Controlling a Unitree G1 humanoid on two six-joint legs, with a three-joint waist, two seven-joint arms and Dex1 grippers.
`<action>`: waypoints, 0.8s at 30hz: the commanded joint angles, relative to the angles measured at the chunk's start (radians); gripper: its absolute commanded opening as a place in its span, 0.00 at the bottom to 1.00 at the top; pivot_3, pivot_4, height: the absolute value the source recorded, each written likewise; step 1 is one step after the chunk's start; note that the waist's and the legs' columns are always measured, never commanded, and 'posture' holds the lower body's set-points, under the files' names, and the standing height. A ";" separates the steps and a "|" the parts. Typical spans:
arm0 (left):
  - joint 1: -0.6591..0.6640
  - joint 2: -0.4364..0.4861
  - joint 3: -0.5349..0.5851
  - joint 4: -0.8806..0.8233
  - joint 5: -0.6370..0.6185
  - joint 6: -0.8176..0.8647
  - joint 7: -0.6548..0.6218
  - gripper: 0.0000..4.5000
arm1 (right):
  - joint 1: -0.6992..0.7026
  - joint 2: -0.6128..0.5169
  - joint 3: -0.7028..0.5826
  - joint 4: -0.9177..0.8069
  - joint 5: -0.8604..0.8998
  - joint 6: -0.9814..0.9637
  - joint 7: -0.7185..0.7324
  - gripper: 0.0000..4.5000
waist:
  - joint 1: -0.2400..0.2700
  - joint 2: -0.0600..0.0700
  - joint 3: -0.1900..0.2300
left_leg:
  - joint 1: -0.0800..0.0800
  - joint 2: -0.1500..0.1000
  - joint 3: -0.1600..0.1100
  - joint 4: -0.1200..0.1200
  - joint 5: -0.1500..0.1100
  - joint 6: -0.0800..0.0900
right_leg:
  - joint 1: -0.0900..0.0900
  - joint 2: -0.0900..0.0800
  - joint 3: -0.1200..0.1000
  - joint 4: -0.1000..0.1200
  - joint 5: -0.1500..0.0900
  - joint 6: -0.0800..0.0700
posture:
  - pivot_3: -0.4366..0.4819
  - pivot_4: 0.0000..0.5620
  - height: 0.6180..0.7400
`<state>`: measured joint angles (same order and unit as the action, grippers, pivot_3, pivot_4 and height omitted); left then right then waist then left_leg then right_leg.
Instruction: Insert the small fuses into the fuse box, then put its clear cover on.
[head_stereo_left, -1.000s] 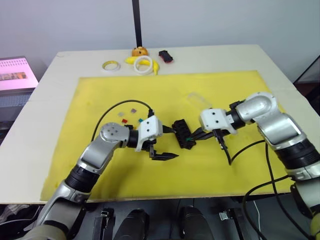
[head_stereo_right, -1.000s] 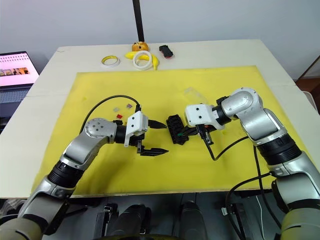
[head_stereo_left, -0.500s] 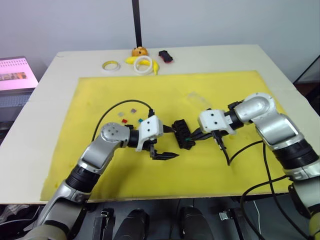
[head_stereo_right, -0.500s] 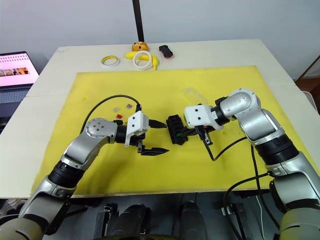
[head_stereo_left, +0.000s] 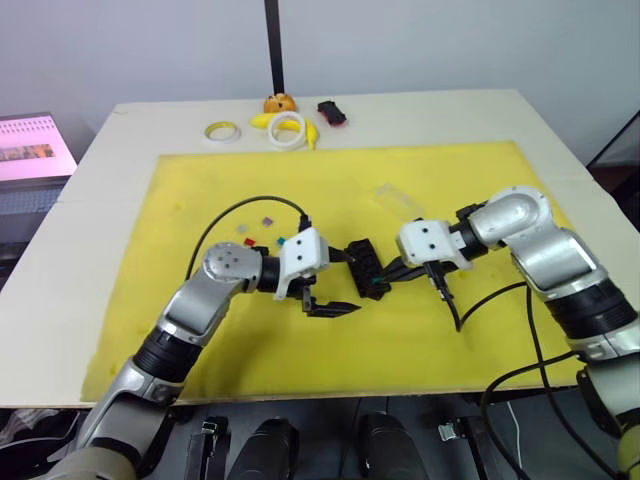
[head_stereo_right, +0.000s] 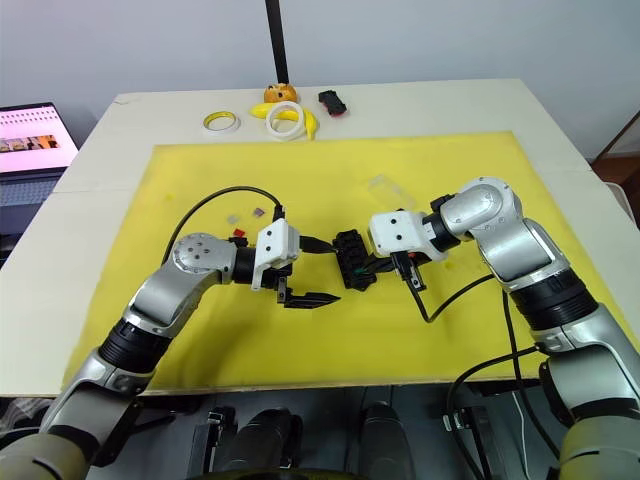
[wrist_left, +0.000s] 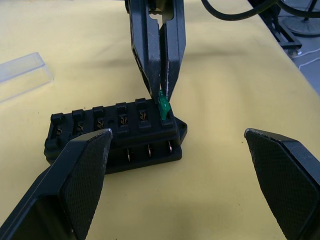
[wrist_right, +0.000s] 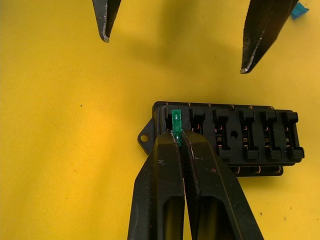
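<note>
The small black rectangular plastic fuse box (head_stereo_left: 366, 268) lay mid-mat on the yellow mat (head_stereo_left: 460, 180) covering the tabletop. The right gripper (wrist_right: 176, 131) had its jaws pinched on a tiny green plastic fuse (wrist_right: 175, 120) at the box's end slot. The left gripper (wrist_left: 180, 165) had its jaws spread wide beside the box. The thin clear plastic cover (head_stereo_left: 396, 198) lay apart, toward the far edge.

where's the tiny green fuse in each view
Left eye view: tiny green plastic fuse at the near end of the small black rectangular fuse box.
Right eye view: a green speck at that same end.
Left wrist view: upright in the end slot, pinched by the right tool.
Right wrist view: between the tool's tips.
Shared landmark: the fuse box.
</note>
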<state>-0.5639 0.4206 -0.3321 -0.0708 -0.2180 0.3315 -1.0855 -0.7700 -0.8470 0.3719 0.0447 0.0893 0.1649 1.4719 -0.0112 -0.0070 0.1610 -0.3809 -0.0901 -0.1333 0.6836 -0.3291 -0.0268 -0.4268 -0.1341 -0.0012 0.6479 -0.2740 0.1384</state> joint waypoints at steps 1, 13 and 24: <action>-0.017 -0.012 -0.002 -0.005 0.009 -0.022 0.011 0.99 | 0.001 -0.017 -0.029 -0.020 -0.002 -0.001 0.012 0.00 | 0.000 0.000 0.000 | 0.000 0.000 0.000 0.000 0.000 0.000 | 0.000 0.000 0.000 0.000 0.000 0.000 | 0.48 0.27 1.00; -0.016 -0.013 0.001 0.001 0.011 -0.032 0.007 0.99 | -0.008 -0.022 -0.048 -0.042 0.016 0.027 0.021 0.00 | 0.000 0.000 0.000 | 0.000 0.000 0.000 0.000 0.000 0.000 | 0.000 0.000 0.000 0.000 0.000 0.000 | 0.48 0.27 1.00; -0.014 -0.013 0.001 0.002 0.009 -0.032 0.005 0.99 | 0.002 -0.020 -0.054 -0.060 0.004 0.026 0.023 0.00 | 0.000 0.000 0.000 | 0.000 0.000 0.000 0.000 0.000 0.000 | 0.000 0.000 0.000 0.000 0.000 0.000 | 0.48 0.27 1.00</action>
<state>-0.5639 0.4091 -0.3394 -0.0512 -0.2060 0.3182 -1.0796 -0.7637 -0.8567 0.3376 0.0010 0.1013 0.2136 1.4979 -0.0111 -0.0070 0.1610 -0.3810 -0.0902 -0.1333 0.6837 -0.3291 -0.0269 -0.4268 -0.1341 -0.0012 0.6479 -0.2740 0.1384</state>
